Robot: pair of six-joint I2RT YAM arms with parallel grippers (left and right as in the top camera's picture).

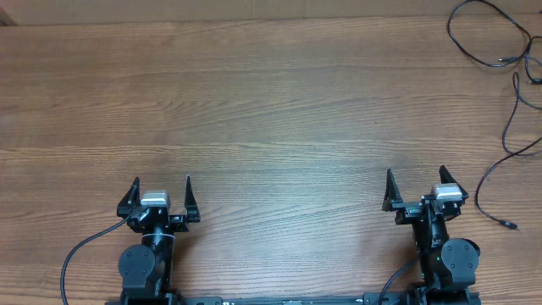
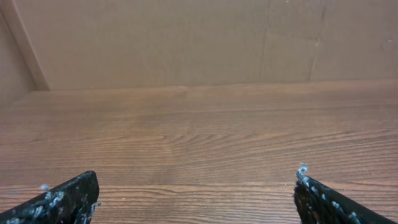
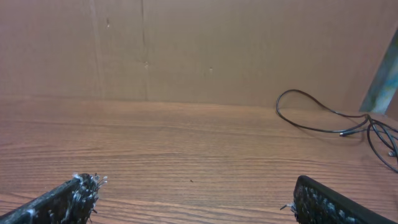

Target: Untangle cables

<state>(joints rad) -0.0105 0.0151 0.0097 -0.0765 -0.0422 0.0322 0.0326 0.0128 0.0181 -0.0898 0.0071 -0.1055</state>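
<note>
The wide brown wood-grain table [image 1: 271,110] fills the overhead view, and a plain tan panel wall [image 2: 186,43] stands at its far edge, ahead of both sets of jaws. The two black robot arms sit at the near edge, well apart from each other.

The left gripper [image 1: 162,182] points toward the wall with its jaws spread wide. In its wrist view, its scuffed black fingers [image 2: 62,200] frame only table surface. The right gripper [image 1: 416,174] points the same way, its jaws also spread wide and closed on nothing. Its own speckled fingertips [image 3: 68,198] sit low at either side of its wrist view, with wood grain between them.

The thin black cables [image 1: 478,196] lie in loose strands ahead of and to the right of the right jaws, well apart from them. One loop curls close to the wall, and another strand trails back beside the right gripper's outer side, ending in a small plug [image 1: 510,224]. In the right wrist view the loop [image 3: 323,130] lies beyond the right-hand finger. The cables are far to the right of the left jaws.
</note>
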